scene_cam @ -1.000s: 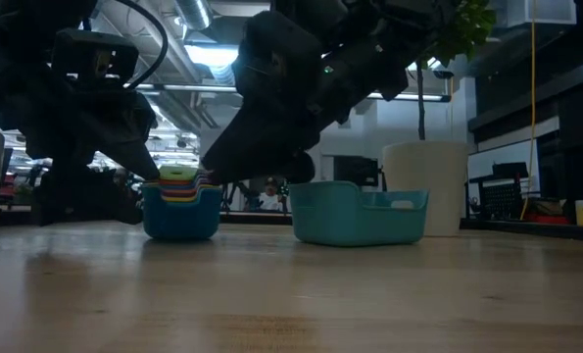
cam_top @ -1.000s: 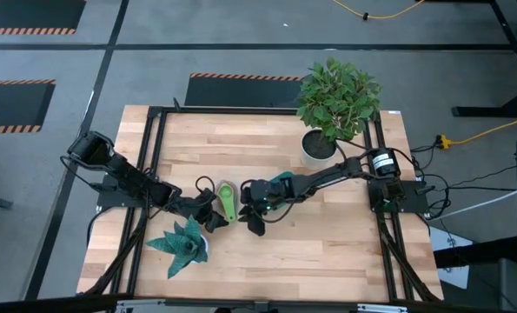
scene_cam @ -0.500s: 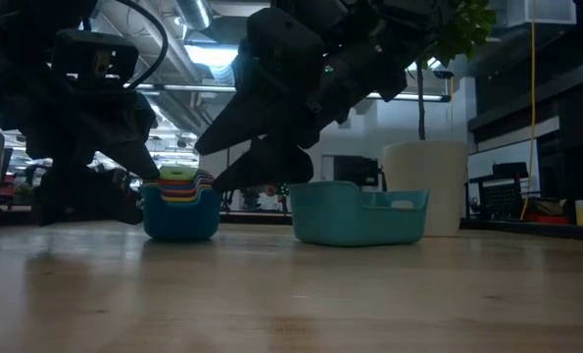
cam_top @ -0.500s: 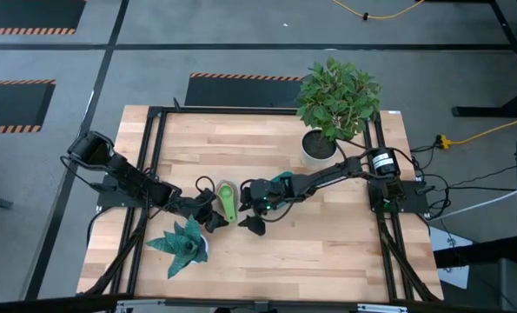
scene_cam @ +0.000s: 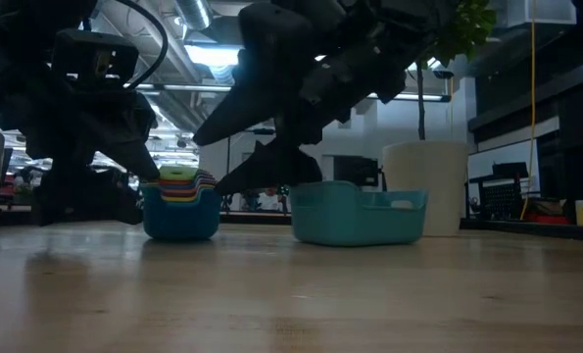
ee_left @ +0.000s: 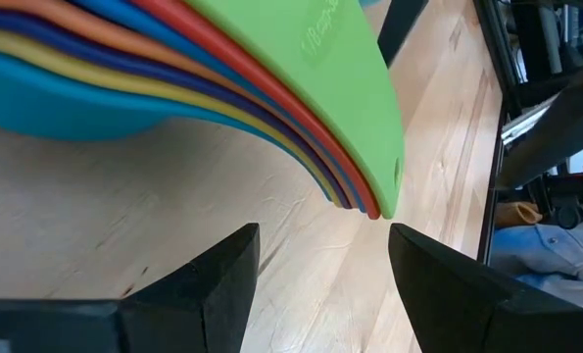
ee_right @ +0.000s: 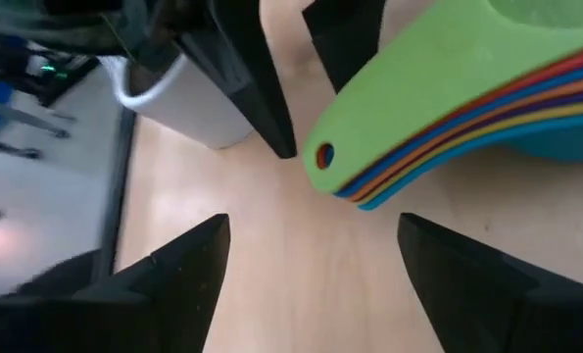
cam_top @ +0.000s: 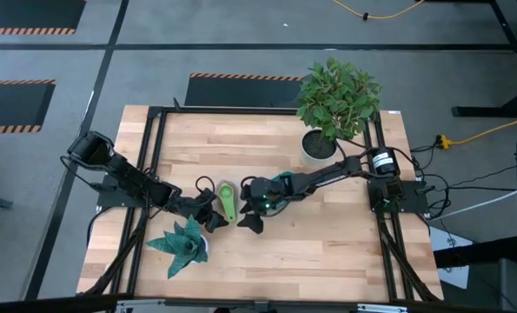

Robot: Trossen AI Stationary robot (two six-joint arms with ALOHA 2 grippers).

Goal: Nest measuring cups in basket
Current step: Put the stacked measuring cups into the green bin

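Note:
The measuring cups (cam_top: 225, 200) stand nested in one stack on the table, green on top, left of the teal basket (scene_cam: 358, 213). Their handles (ee_left: 350, 127) fan out toward the near edge. My left gripper (ee_left: 325, 245) is open, level with the handle ends, one finger on either side, touching nothing. My right gripper (ee_right: 315, 235) comes from the right and stands wide open just short of the same handle ends (ee_right: 369, 157). My right arm covers most of the basket (cam_top: 281, 180) in the high view.
A leafy plant in a white pot (cam_top: 319, 146) stands at the far right behind the basket. A small teal plant in a white pot (cam_top: 182, 243) sits near the front left, close to my left gripper. Bare wood lies toward the near right.
My right gripper has opened wide beside the stack's handles and rolled a little about its own axis. The stack of cups has kept its place.

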